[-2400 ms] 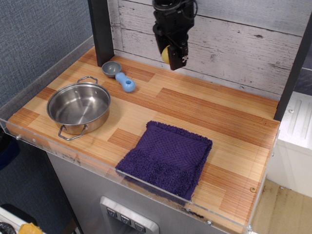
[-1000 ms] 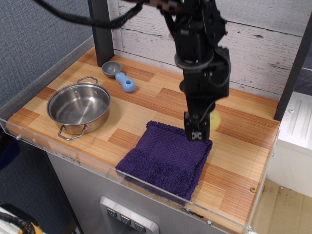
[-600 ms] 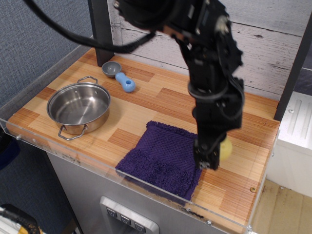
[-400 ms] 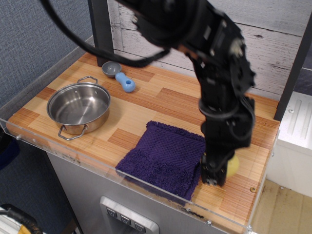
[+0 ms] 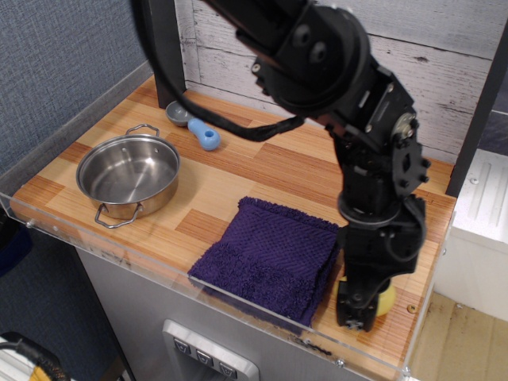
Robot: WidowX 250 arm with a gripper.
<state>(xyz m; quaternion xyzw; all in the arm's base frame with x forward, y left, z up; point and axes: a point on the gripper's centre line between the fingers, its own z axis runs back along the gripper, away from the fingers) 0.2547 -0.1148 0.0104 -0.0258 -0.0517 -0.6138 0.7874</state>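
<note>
The black gripper [image 5: 357,311] is low at the front right corner of the wooden counter [image 5: 262,171], just beside the folded purple towel [image 5: 266,254]. Its jaws appear clamped on the small yellow round object [image 5: 386,300], which is down near the surface and not yet released.

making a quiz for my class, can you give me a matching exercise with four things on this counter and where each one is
Things:
1 steel pot
2 purple towel
3 blue scoop
4 yellow ball

Places:
A in the gripper, front right
B at the back, by the dark post
C left side
D front middle

Pairs: 1-C, 2-D, 3-B, 4-A
</note>
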